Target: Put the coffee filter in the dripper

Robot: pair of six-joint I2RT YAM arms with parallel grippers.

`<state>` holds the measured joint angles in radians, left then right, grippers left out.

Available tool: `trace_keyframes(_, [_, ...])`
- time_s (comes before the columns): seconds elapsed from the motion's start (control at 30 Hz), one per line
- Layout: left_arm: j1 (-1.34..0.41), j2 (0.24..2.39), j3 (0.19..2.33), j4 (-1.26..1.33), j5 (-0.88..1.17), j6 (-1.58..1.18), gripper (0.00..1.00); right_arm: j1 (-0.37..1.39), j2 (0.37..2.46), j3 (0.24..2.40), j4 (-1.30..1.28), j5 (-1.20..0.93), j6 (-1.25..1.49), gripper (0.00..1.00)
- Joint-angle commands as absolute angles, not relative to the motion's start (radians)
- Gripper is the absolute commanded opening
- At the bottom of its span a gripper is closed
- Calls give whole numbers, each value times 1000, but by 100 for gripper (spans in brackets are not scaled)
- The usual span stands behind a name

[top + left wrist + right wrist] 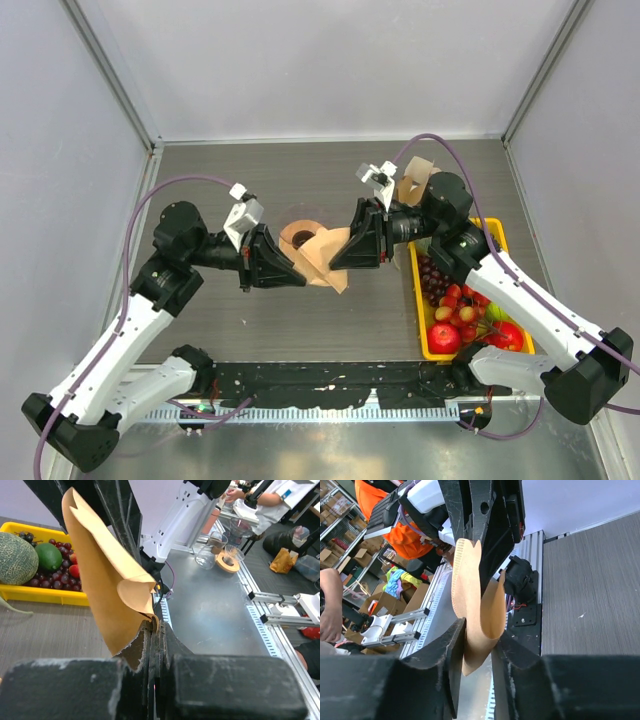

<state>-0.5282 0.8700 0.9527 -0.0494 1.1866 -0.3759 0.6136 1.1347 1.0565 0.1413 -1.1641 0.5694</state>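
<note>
The coffee filter (326, 262), a tan paper cone, hangs above the table between my two grippers. My left gripper (298, 272) is shut on one edge of it; in the left wrist view the filter (102, 587) rises out of the closed gripper (153, 626). My right gripper (337, 260) is closing on the opposite side. In the right wrist view the bowed filter (470, 590) sits in the gripper (479, 641), touching both fingers. The dripper (298, 236), with its orange-brown collar, stands on the table just behind the filter, partly covered by it.
A yellow fruit tray (424, 345) with grapes, apples and other fruit lies at the right, under my right arm. A bunch of brown paper (414, 186) stands behind the right gripper. The tray (45, 596) with a melon (15, 557) shows in the left wrist view.
</note>
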Motion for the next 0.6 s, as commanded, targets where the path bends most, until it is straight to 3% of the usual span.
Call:
trace_keyframes(0.0, [-531,848,1006,-152,1224,-276,0,607,1135,1095,161,-1158,554,25])
trace_keyframes(0.13, [-532,845,1035,-290,1244,-145,0,604,1138,1097,161,-1160,551,10])
trace_keyframes(0.27, [-535,842,1084,-477,1240,30,0,604,1143,1098,153,-1173,540,5])
trace_keyframes(0.3, [-537,842,1092,-510,1229,64,5,606,1146,1100,149,-1175,535,5])
trace_keyframes(0.43, [-543,839,1118,-531,1166,69,51,612,1149,1091,152,-1175,537,5])
trace_keyframes(0.47, [-546,839,1123,-528,1154,60,59,614,1152,1089,156,-1178,543,5])
trace_keyframes(0.57, [-558,853,1131,-500,1123,31,68,627,1149,1077,169,-1170,545,5])
